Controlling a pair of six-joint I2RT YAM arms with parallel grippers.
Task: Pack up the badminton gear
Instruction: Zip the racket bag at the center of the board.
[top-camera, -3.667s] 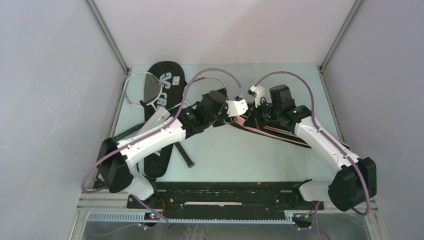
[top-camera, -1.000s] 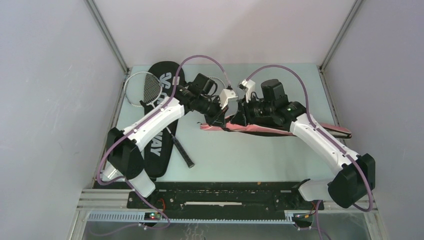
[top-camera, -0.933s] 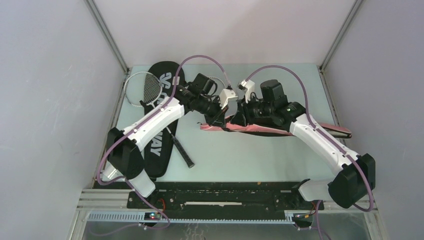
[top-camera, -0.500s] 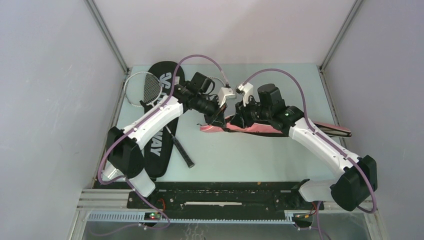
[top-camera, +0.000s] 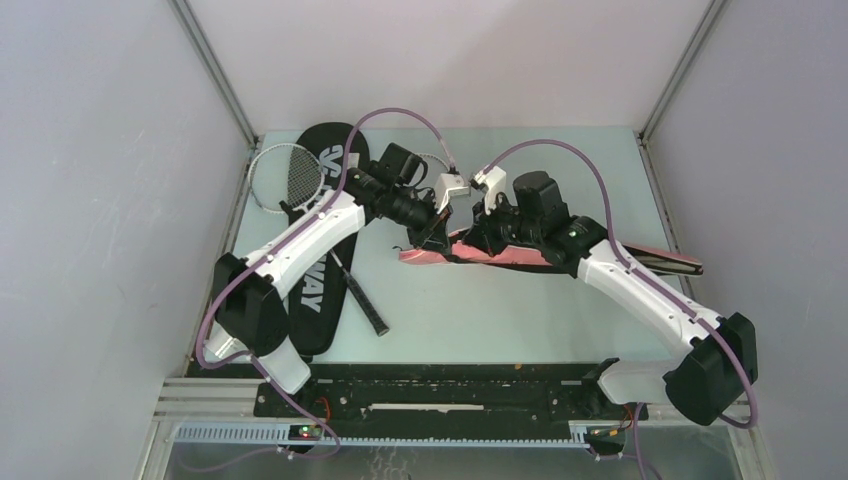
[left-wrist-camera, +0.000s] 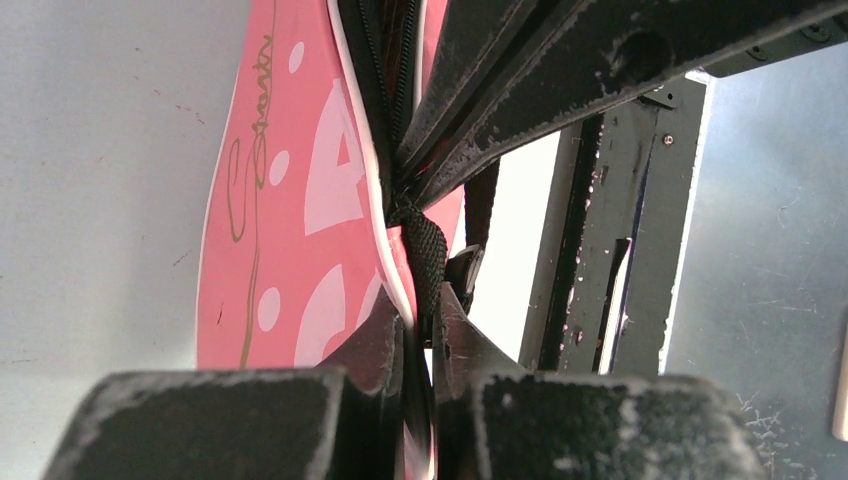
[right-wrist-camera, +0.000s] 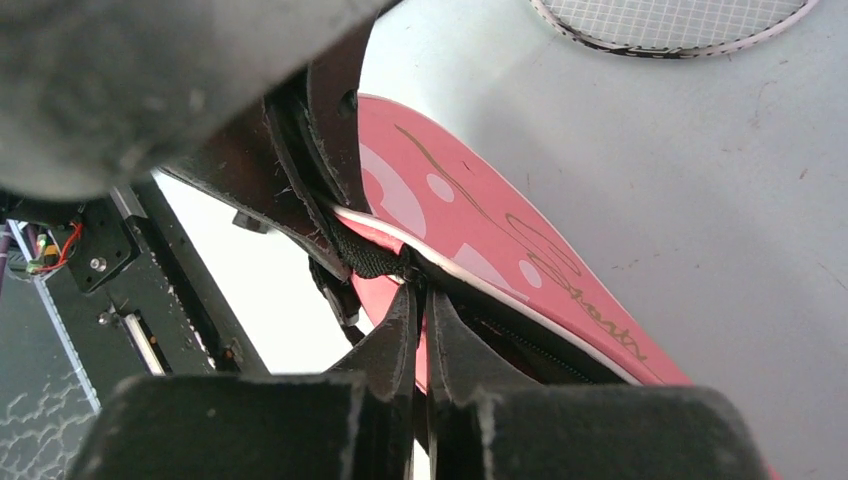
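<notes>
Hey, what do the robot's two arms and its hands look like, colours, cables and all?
The left arm and right arm match: white shell links, black joints, bulky black shoulder housings. A purple cable loops over each. The left hand and right hand are black, with two flat, scuffed fingers.

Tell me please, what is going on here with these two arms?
Both arms are at the pink cover in the middle of the table. The left gripper and the right gripper are each shut on the edge of the same end, near its black strap. A black cover and a racket lie at the far left, not held.
</notes>
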